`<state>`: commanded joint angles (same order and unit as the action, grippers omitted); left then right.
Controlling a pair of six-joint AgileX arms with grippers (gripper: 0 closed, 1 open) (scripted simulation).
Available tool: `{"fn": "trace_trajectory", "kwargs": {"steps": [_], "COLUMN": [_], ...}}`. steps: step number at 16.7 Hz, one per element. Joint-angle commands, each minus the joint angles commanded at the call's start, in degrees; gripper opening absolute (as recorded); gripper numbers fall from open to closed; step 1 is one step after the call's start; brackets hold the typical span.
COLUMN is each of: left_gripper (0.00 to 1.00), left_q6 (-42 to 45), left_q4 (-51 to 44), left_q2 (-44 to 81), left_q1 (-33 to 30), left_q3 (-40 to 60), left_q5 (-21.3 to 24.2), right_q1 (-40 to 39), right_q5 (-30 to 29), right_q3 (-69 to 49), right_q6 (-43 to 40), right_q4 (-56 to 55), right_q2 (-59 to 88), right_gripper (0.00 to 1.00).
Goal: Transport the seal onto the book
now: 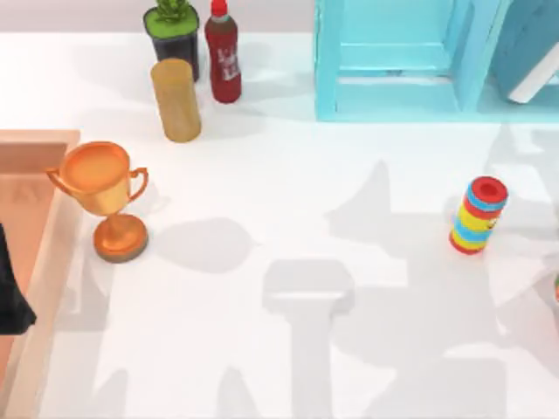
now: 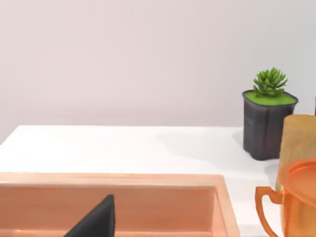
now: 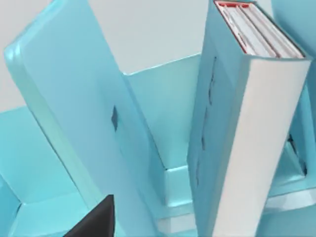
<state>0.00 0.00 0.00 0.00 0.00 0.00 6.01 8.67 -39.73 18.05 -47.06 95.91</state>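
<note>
A: Which step is in hand?
B: An early one, it is judged — the book [image 3: 256, 113] is seen upright in the shelf [image 1: 393, 61], top view's far right; the seal is not made out on the tabletop [image 1: 288, 201].
A: The claws?
B: Released or clenched cannot be told — the seal must be found first.

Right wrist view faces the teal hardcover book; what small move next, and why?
Probably back the right gripper away to widen its view: the teal-blue hardcover book stands on edge at the light-blue shelf unit, offering no flat cover. Left gripper sits over the wooden tray.
</note>
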Motion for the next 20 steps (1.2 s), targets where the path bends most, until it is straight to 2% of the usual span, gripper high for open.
{"fn": "trace_trajectory", "kwargs": {"steps": [4, 8, 14, 20], "left_gripper": [1.00, 1.00, 1.00, 1.00], "left_q6": [0.0, 0.0, 0.0, 0.0], "left_q4": [0.0, 0.0, 0.0, 0.0], "left_q2": [0.0, 0.0, 0.0, 0.0], "left_q1": [0.0, 0.0, 0.0, 0.0], "left_q3": [0.0, 0.0, 0.0, 0.0], "left_q5": [0.0, 0.0, 0.0, 0.0], "right_q1": [0.7, 0.8, 0.7, 1.0], "right_q5": [1.4, 1.9, 1.9, 1.9], "right_q3": [-5.6, -7.4, -8.0, -20.3], "right_q6": [2.6, 3.6, 3.5, 3.3], "right_q4": [-6.7, -9.1, -8.4, -2.5], "right_q2": [14.5, 19.5, 19.5, 25.5], "right_gripper": [1.00, 1.00, 1.00, 1.00]}}
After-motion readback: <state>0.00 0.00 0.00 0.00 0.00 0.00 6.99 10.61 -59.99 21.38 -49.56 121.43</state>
